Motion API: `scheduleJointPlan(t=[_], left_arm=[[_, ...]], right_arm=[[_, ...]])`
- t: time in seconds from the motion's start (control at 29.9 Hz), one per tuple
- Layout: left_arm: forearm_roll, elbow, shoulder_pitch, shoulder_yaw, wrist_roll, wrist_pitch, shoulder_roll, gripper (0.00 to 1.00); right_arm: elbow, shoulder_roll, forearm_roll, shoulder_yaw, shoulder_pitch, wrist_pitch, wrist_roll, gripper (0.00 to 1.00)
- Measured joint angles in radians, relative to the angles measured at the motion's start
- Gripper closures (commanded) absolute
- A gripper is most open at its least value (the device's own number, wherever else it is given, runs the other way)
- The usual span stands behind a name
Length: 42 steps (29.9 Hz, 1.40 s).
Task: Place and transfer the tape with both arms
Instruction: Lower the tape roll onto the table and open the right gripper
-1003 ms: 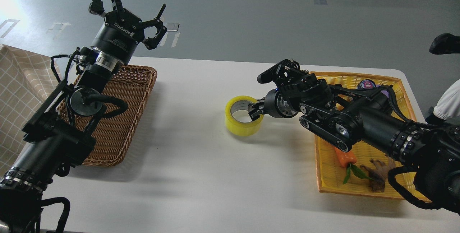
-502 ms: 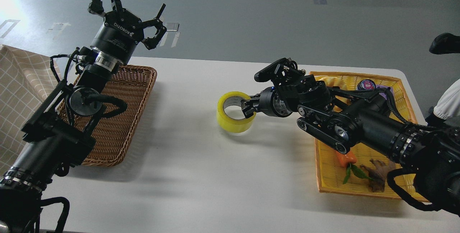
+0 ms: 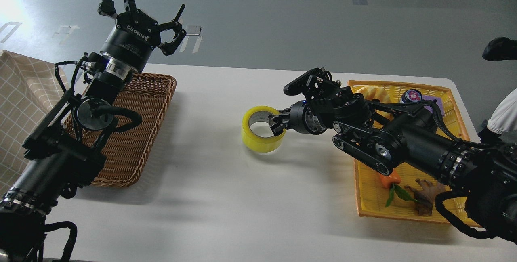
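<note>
Tape (image 3: 260, 131) sits near the middle of the white table (image 3: 226, 197), a yellow roll with a pale printed core, its opening tilted up toward the far edge. The right gripper (image 3: 276, 124) is clamped on the roll's right wall — one dark finger reaches inside the core, the other presses the outer face. A dark part on that arm's wrist juts up and away toward the far edge, free of the roll.

Behind the right arm, along the table's right edge, lies a yellow basket (image 3: 365, 197). It holds an orange pepper (image 3: 388, 179) with green leaves, a brown gnarled root (image 3: 426, 197) near its front corner, and a round printed lid (image 3: 412, 94) near its far corner. The arm's thick links cross over the basket's left rim and hide much of its inside.

Near the far left corner rests a brown wicker basket (image 3: 133, 133). The left arm rises over it, and the left gripper (image 3: 139, 5) hangs high beyond the table's far edge, fingers spread wide and holding nothing. A checked beige cloth (image 3: 20, 100) drapes just past the left edge.

Between the two baskets the tabletop is bare apart from the roll — open white surface runs from the roll to the wicker basket and down to the near edge
</note>
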Motion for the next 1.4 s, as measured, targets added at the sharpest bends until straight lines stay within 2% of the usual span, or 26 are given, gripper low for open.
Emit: scheduleJointPlan(t=[0.54, 0.6, 0.67, 0.8, 0.87, 0.9, 1.0, 1.17, 1.4], left_arm=[[0.0, 0.0, 0.0, -0.001, -0.001, 0.0, 0.0, 0.02], [0.0, 0.0, 0.0, -0.001, -0.001, 0.0, 0.0, 0.02], [0.0, 0.0, 0.0, -0.004, -0.001, 0.0, 0.0, 0.02], [0.0, 0.0, 0.0, -0.007, -0.001, 0.0, 0.0, 0.02], [0.0, 0.0, 0.0, -0.007, -0.001, 0.0, 0.0, 0.02], [0.0, 0.0, 0.0, -0.007, -0.001, 0.0, 0.0, 0.02], [0.0, 0.0, 0.0, -0.007, -0.001, 0.0, 0.0, 0.02], [0.0, 0.0, 0.0, -0.007, -0.001, 0.0, 0.002, 0.02], [0.0, 0.0, 0.0, -0.008, -0.001, 0.0, 0.003, 0.02]], right_arm=[[-0.001, 0.0, 0.0, -0.046, -0.016, 0.002, 0.001, 0.85], [0.0, 0.0, 0.0, -0.047, -0.017, 0.001, 0.001, 0.75], [0.0, 0.0, 0.0, -0.048, -0.017, 0.001, 0.001, 0.75], [-0.001, 0.0, 0.0, -0.048, -0.018, 0.001, 0.001, 0.6], [-0.002, 0.0, 0.0, -0.048, -0.02, 0.001, 0.001, 0.47], [-0.002, 0.0, 0.0, -0.048, -0.02, 0.001, 0.001, 0.31], [-0.002, 0.0, 0.005, -0.041, -0.021, 0.0, 0.001, 0.2], [0.001, 0.0, 0.009, -0.033, -0.021, -0.002, 0.001, 0.08], [0.06, 0.0, 0.033, 0.02, -0.017, 0.001, 0.003, 0.06]])
